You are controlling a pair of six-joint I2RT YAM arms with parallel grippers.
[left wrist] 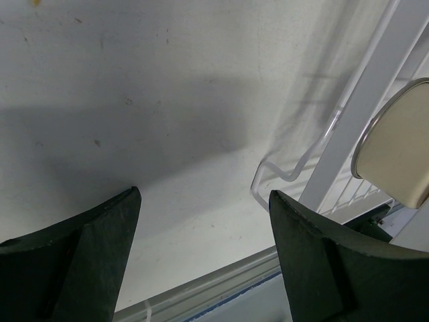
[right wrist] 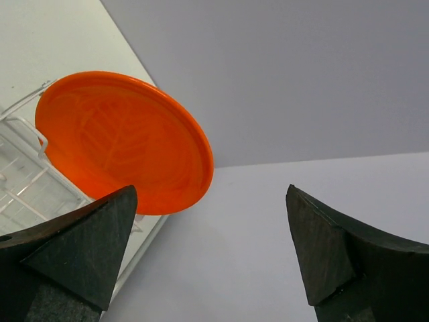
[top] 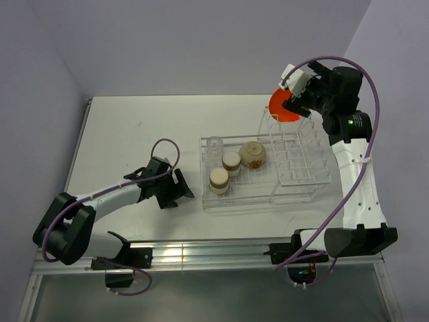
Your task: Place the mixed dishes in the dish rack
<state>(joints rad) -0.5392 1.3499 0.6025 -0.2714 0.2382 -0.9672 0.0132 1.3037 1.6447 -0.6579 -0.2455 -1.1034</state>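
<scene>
Orange-red, flat and round, the plate (right wrist: pixel 124 141) stands on its edge in the upright slots of the clear plastic dish rack (top: pixel 305 178). It is just beside the right tool (right wrist: pixel 211 194), whose jaws are wide apart and hold nothing. Further from this tool, toward the other arm, the basket part carries the beige bowl (top: pixel 253 155), a small brown cylindrical cup (top: pixel 231 161), a second brown cup (top: pixel 218 180) and the small clear glass (top: pixel 214 143). The left tool (left wrist: pixel 204 194), also open and empty, hangs low over the white bench (top: pixel 134 134), near the rack's corner. I judge that all dishes are loaded, and only drawing the arms back seems left.
</scene>
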